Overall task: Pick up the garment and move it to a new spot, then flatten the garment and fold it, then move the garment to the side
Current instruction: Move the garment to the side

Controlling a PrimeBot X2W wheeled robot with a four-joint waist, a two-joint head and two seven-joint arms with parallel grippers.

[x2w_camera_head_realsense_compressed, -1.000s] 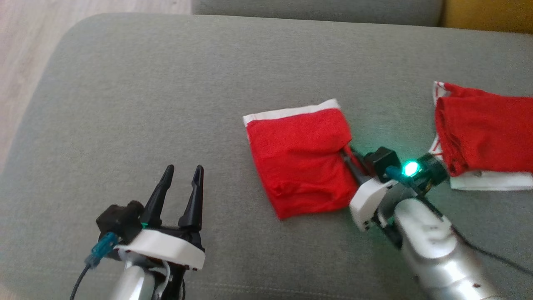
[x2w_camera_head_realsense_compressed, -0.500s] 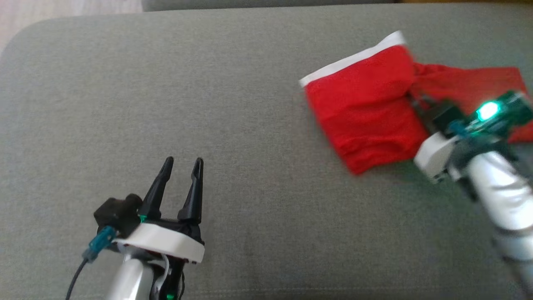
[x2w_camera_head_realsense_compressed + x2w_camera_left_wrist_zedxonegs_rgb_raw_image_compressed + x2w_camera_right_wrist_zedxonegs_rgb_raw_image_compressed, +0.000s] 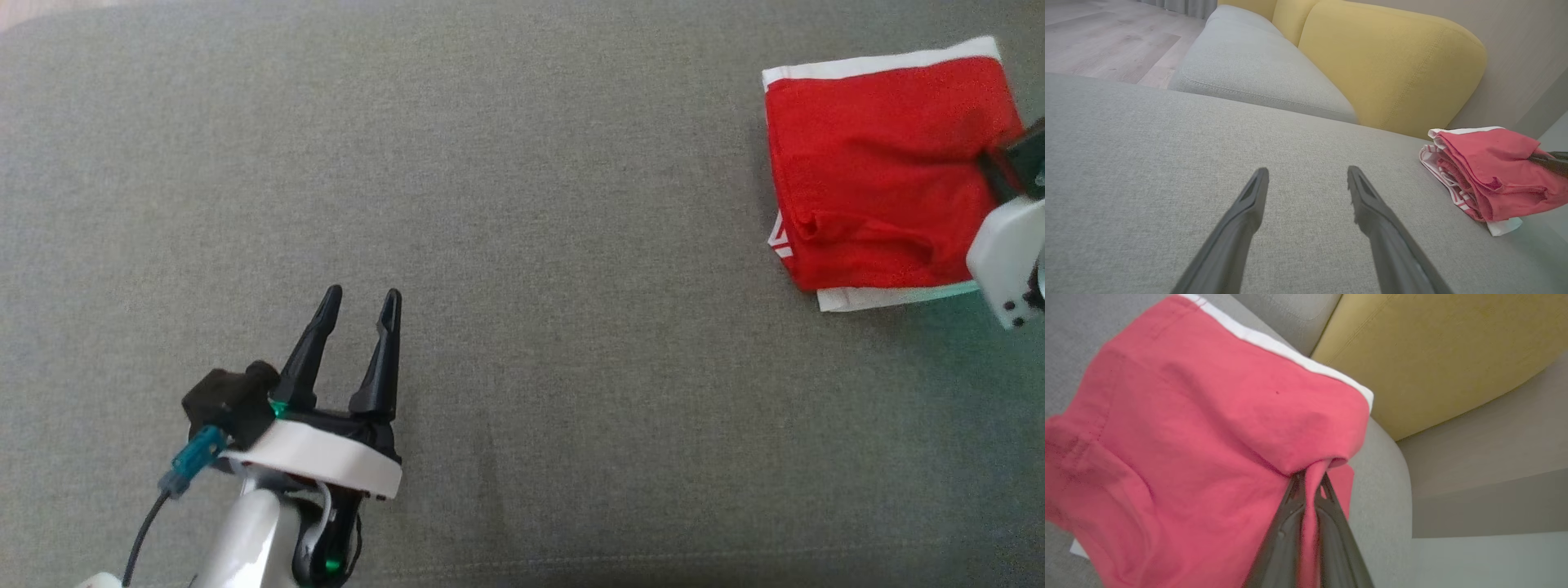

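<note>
- The red garment (image 3: pixel 873 163) lay on another folded cloth (image 3: pixel 865 299), near a yellow cushion (image 3: pixel 1392 69).
- The right pincer (image 3: pixel 1310 477) pinched its edge; the left pincer (image 3: pixel 362 291) hung wide apart, empty.

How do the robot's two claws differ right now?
The left gripper is open and empty; the right gripper is shut on the red garment. The left is over bare cushion; the right is at the garment's edge. Both have long dark fingers.

The garment (image 3: pixel 882 163) sits far right on the sofa cushion (image 3: pixel 522 204), atop another folded piece (image 3: pixel 865 299). The left gripper (image 3: pixel 362 291) is way off at lower left.
</note>
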